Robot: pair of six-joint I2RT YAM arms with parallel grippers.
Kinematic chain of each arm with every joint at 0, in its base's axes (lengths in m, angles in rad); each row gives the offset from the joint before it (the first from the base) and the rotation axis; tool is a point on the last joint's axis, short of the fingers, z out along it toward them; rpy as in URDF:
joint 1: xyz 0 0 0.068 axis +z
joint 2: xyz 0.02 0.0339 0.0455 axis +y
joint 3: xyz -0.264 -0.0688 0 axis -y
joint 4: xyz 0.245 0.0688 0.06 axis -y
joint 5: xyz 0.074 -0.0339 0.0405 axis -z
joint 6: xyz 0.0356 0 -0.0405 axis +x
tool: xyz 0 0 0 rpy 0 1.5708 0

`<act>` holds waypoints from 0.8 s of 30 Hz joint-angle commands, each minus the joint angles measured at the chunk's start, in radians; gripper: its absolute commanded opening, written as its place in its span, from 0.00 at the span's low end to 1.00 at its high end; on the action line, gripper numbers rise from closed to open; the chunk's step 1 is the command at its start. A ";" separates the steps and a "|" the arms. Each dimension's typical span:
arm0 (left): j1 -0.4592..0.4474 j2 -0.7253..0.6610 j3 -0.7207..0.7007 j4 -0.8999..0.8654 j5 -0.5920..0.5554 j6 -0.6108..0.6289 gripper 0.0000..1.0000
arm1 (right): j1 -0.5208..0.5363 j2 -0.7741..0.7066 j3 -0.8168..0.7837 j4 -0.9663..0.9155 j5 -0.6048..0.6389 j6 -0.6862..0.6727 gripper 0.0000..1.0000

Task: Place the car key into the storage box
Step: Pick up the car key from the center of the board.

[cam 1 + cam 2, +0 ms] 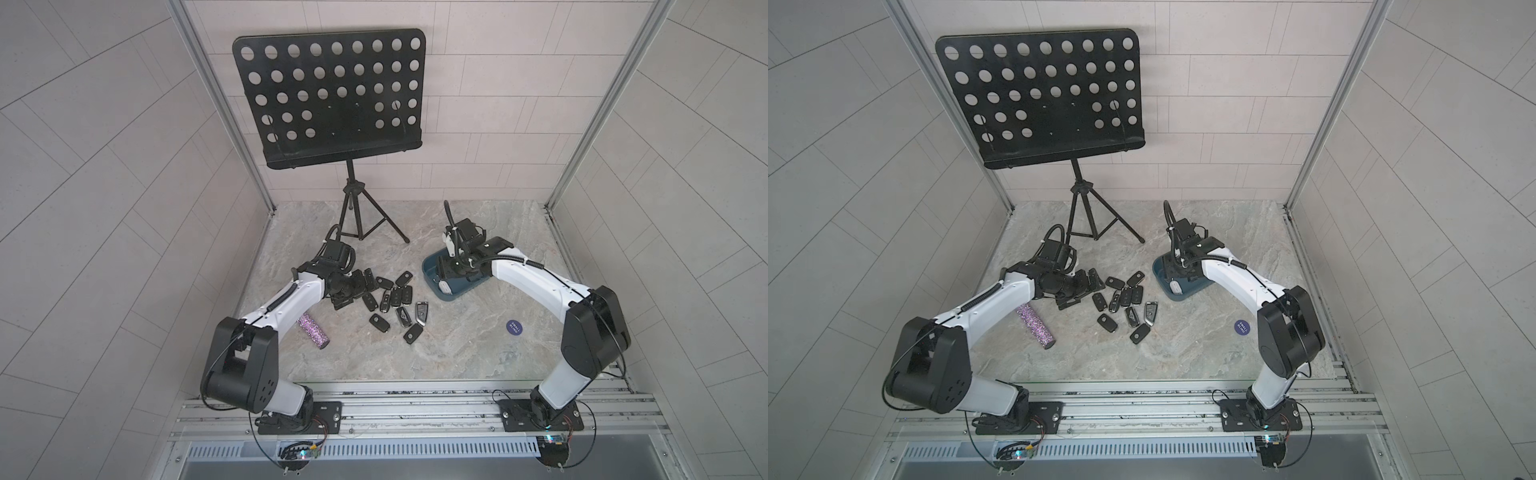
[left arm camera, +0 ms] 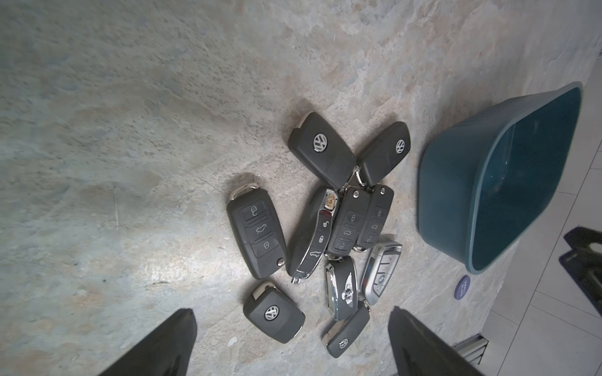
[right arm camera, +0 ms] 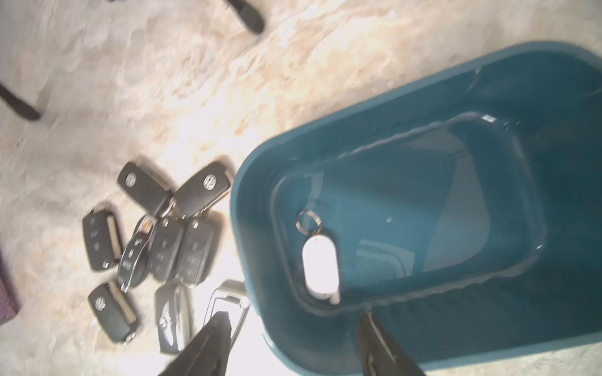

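Glitter covers a purple tube (image 1: 313, 330) lying nearest the front of the stone table (image 1: 457, 353), with a round blue sticker (image 1: 514, 327) well off to one side. Behind them is a pile of car keys (image 1: 392, 297). The left gripper (image 2: 292, 312) is by the pile, its fingers wide apart and holding nothing. Farther back, the white car key (image 3: 319, 260) lies on the floor of the storage box (image 3: 407, 120). The right gripper (image 3: 294, 314) hangs over it, fingers apart and, as far as the blurry view shows, empty. A black music stand (image 1: 332, 95) is at the very back.
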 commanded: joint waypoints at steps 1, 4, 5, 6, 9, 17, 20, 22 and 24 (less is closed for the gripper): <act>-0.006 -0.034 -0.032 -0.014 -0.029 0.001 1.00 | 0.056 -0.054 -0.042 -0.026 -0.007 0.012 0.65; -0.005 -0.046 -0.047 -0.012 -0.033 0.003 1.00 | 0.112 -0.082 -0.070 -0.022 -0.004 0.011 0.66; -0.006 -0.049 -0.052 -0.012 -0.036 0.003 1.00 | 0.131 -0.089 -0.077 -0.022 0.001 0.009 0.66; -0.004 -0.052 -0.055 -0.012 -0.036 0.003 1.00 | 0.148 -0.097 -0.085 -0.019 0.002 0.004 0.66; -0.005 -0.058 -0.065 -0.012 -0.036 0.004 1.00 | 0.208 -0.106 -0.114 -0.006 0.009 -0.027 0.66; -0.005 -0.068 -0.077 -0.029 -0.040 0.019 1.00 | 0.284 -0.048 -0.169 0.023 0.021 -0.078 0.66; -0.004 -0.067 -0.076 -0.039 -0.041 0.029 1.00 | 0.290 0.002 -0.168 0.031 0.022 -0.077 0.65; -0.005 -0.066 -0.076 -0.044 -0.042 0.032 1.00 | 0.292 0.036 -0.159 0.038 0.027 -0.071 0.65; -0.004 -0.066 -0.076 -0.047 -0.044 0.035 1.00 | 0.293 0.069 -0.147 0.045 0.036 -0.062 0.65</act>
